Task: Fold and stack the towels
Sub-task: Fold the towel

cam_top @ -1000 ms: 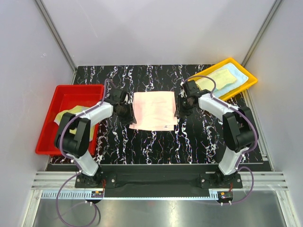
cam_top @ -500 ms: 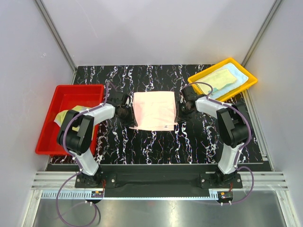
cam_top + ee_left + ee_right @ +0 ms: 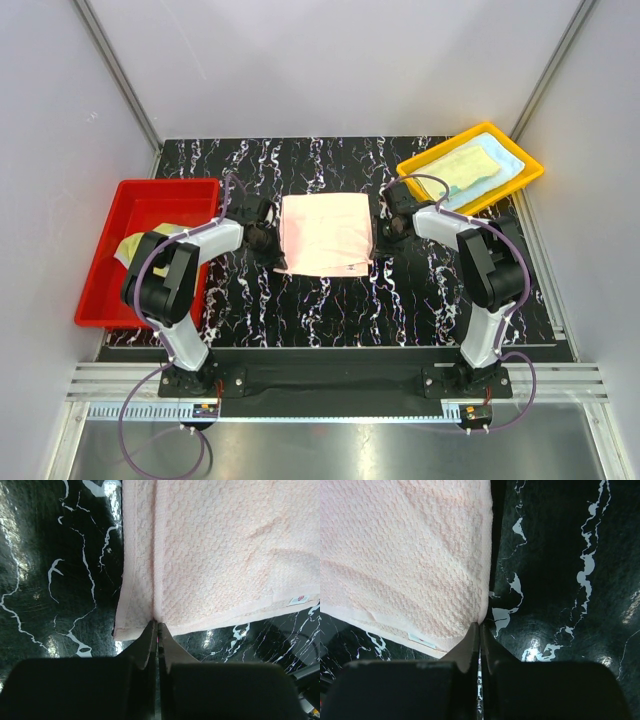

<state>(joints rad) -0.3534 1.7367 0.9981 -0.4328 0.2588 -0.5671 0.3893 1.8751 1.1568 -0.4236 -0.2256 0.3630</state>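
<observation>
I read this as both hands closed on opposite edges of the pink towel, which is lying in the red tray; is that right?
Not quite: the top external view shows the pink towel lying on the black table, beside the red tray, not in it. The left hand and right hand are indeed closed on its opposite edges.

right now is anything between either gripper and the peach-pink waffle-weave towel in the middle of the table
Nothing visible. The left gripper and right gripper are both closed right against opposite side edges of the peach-pink waffle-weave towel on the black marbled table.
</observation>
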